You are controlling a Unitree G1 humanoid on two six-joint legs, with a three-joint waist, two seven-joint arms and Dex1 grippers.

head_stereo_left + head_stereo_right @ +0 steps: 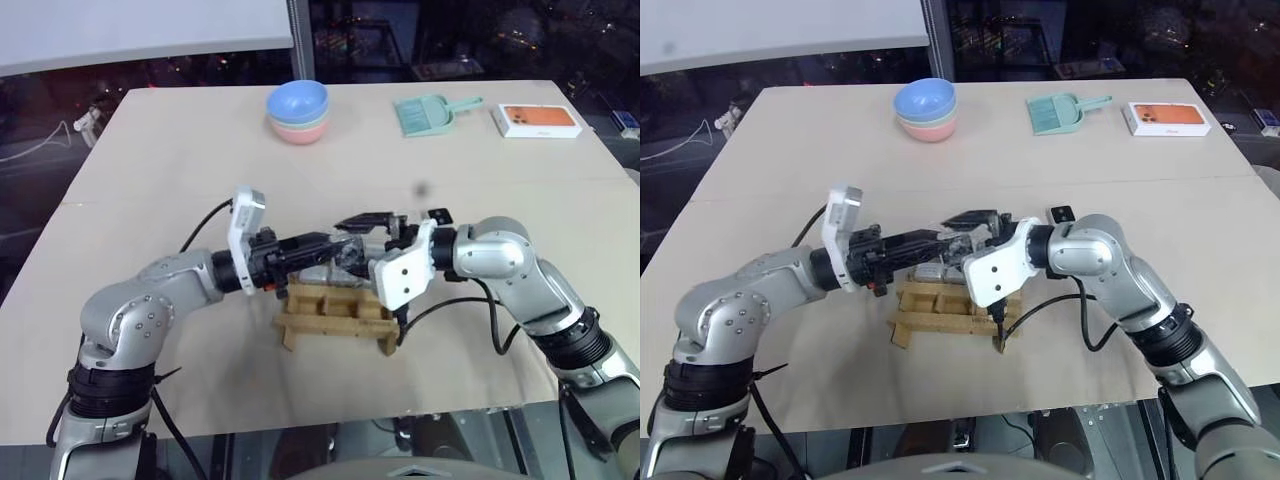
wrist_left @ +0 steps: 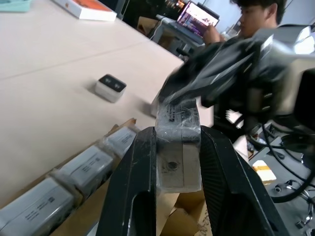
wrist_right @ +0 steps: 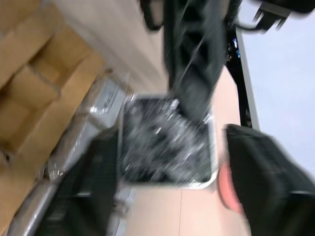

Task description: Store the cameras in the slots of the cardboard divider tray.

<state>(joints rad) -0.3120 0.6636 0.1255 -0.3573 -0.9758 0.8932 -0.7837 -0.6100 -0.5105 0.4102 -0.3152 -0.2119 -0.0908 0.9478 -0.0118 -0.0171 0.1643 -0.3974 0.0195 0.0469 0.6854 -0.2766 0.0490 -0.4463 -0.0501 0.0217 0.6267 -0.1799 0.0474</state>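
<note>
Tan cardboard divider tray (image 1: 945,308): three wrapped silver-grey cameras (image 2: 81,167) slotted | left gripper (image 2: 176,147) clamps a fourth camera (image 2: 178,157) | right gripper (image 3: 167,162) spread apart, empty | another camera (image 2: 110,87) lies at one o'clock

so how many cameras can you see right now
5. A held camera in the left gripper, a loose camera on the table, three stored cameras side by side in the cardboard divider tray. Others may be hidden behind the arms.
</note>
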